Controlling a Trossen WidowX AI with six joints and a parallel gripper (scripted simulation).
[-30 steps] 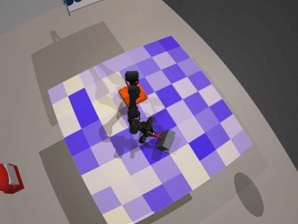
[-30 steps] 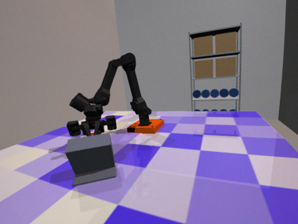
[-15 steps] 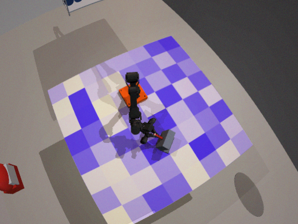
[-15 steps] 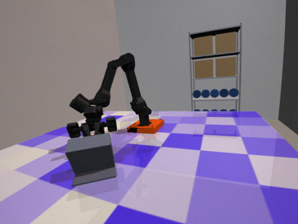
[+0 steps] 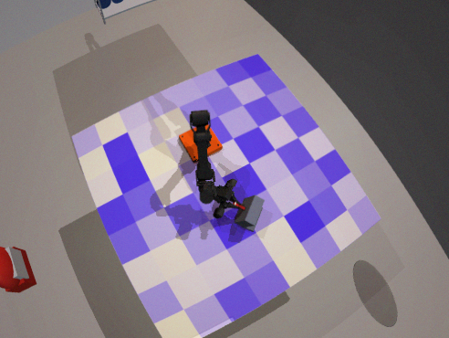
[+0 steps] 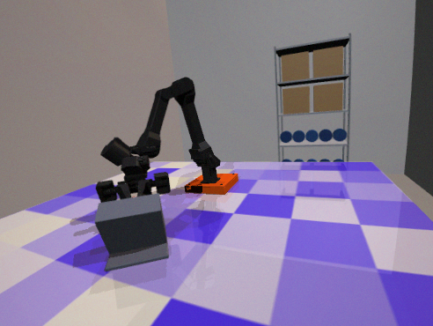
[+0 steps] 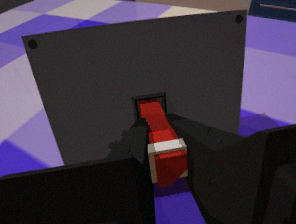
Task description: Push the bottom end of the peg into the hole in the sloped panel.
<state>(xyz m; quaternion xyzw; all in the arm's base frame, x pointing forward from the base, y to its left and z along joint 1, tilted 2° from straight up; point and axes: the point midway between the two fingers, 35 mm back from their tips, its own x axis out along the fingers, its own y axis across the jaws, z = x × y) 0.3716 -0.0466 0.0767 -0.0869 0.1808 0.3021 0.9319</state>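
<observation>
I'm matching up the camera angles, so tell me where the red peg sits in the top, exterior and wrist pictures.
Top: the red peg shows just below and right of centre, between gripper and block.
Exterior: not visible; the block and gripper stand where it would be.
Wrist: right of centre, running from the hole down between the fingers.
Shared landmark: the grey block.

A black robotic arm (image 5: 203, 157) reaches from its orange base (image 5: 187, 144) across a checkered bench (image 5: 283, 265). Its end effector (image 5: 237, 205) holds a red peg (image 5: 240, 206) at a gray block (image 5: 252, 213).
</observation>
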